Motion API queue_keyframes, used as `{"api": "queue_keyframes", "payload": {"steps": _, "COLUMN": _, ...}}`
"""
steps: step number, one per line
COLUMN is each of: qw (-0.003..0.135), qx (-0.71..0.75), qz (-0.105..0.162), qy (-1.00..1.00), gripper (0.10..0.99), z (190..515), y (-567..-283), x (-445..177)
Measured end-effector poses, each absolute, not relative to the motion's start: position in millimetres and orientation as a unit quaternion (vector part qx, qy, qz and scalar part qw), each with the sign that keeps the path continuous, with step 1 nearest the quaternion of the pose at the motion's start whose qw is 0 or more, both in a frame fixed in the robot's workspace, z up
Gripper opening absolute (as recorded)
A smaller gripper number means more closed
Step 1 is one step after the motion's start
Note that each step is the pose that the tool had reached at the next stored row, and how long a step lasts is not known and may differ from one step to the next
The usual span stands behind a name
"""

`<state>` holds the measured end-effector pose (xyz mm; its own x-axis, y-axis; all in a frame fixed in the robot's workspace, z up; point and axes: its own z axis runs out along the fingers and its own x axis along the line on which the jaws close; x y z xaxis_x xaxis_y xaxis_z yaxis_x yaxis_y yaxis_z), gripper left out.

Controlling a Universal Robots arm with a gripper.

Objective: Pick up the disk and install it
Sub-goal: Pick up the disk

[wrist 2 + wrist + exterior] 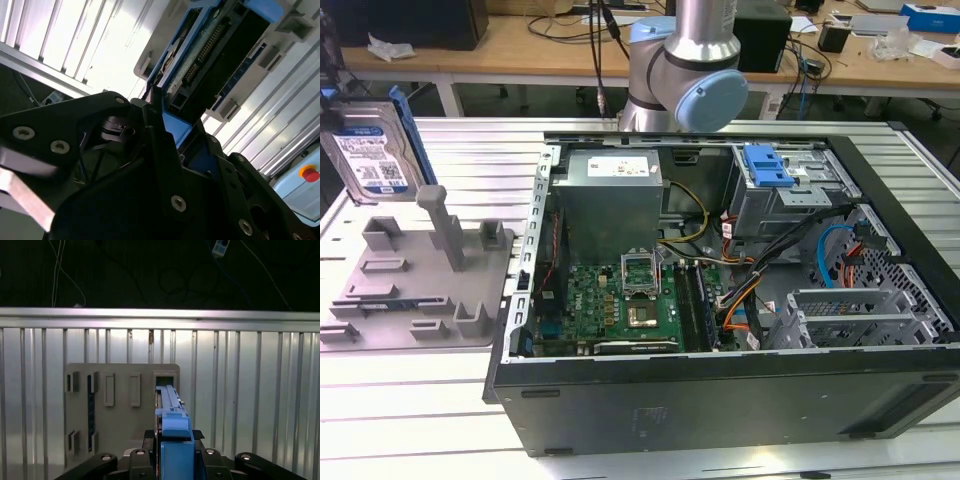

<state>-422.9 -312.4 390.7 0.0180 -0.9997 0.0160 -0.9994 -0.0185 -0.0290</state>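
The disk (368, 150), a silver drive with a white-and-blue label in a blue carrier frame, hangs upright at the exterior view's far left, just above the grey holder plate (415, 275). My gripper (330, 70) holds its top edge there. In the first wrist view the gripper (172, 452) is shut on the disk's blue carrier edge (173, 422), with the holder plate (120, 410) and its open slot beneath. The second wrist view has the black fingers (160, 145) clamped on the blue frame and the disk's circuit-board side (215, 45) beyond them.
An open computer case (720, 390) lies to the exterior view's right of the holder. Inside are a grey power supply box (610, 195), the motherboard (620, 305), loose cables (790, 250) and a drive cage with a blue latch tab (767, 165). The arm's base (685, 70) stands behind it.
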Motion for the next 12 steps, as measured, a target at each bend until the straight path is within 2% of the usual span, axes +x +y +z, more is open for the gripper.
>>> {"api": "queue_keyframes", "payload": {"steps": 12, "qw": 0.005, "qx": -0.713, "qz": -0.016, "qy": 0.701, "gripper": 0.365, "z": 430, "y": -312, "x": -422}}
